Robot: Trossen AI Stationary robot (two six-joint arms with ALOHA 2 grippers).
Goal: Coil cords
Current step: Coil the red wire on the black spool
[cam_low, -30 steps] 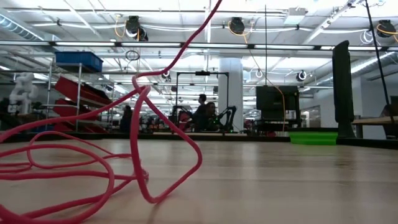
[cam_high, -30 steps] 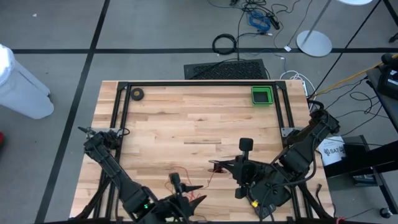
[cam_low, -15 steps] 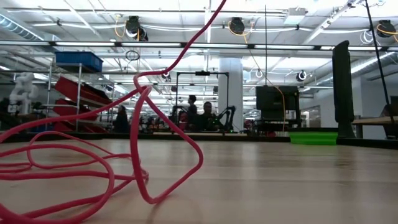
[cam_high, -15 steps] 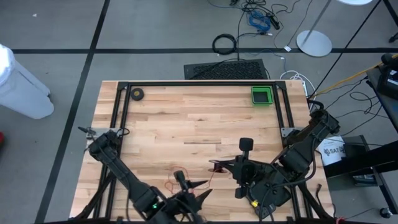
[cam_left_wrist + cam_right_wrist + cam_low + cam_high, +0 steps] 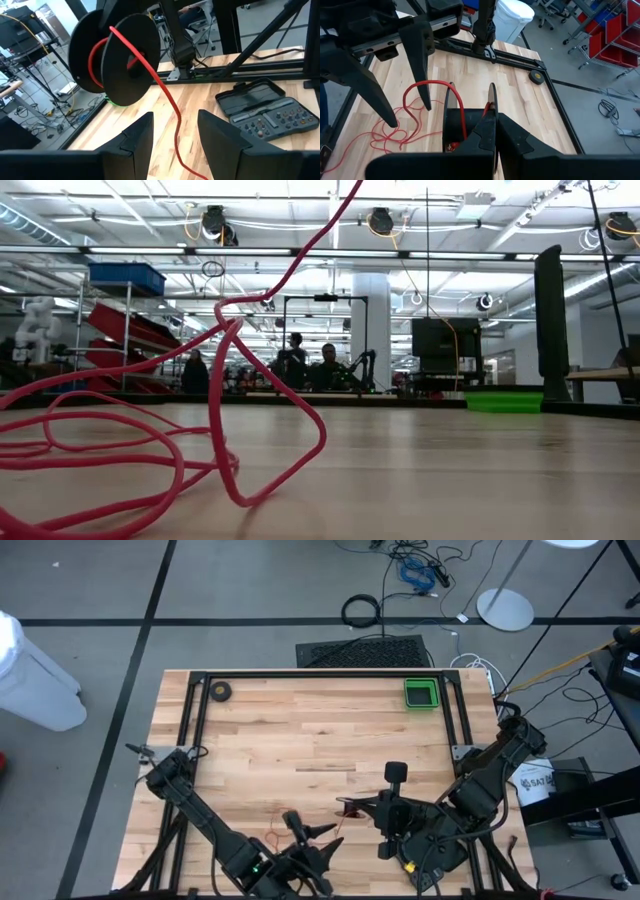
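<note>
since a second ago the left gripper (image 5: 318, 837) has moved a little away from the counter's near edge, closer to the right gripper (image 5: 345, 806), which has stayed put

high view: the left jaws stand apart with red cord between them, high above the loose red cord (image 5: 283, 827) lying on the wooden counter (image 5: 300, 730). the right jaws are together on a dark spool (image 5: 348, 807), and red cord runs from it down to the heap. a green tray (image 5: 421, 694) sits at the far right corner, a small dark tape roll (image 5: 220, 691) at the far left

low view: red cord (image 5: 215, 420) loops up off the counter and rises out of the top; people sit far behind in the room

left wrist view: its dark fingers (image 5: 137, 140) are spread, and beyond them hangs the spool (image 5: 122, 57) wound with red cord (image 5: 167, 95); an open tool case (image 5: 262, 107) lies beside it

right wrist view: closed fingers (image 5: 492, 132) clamp the spool's flanges (image 5: 451, 117); tangled cord (image 5: 400, 132) lies beneath the left arm's open fingers (image 5: 420, 65)
</note>
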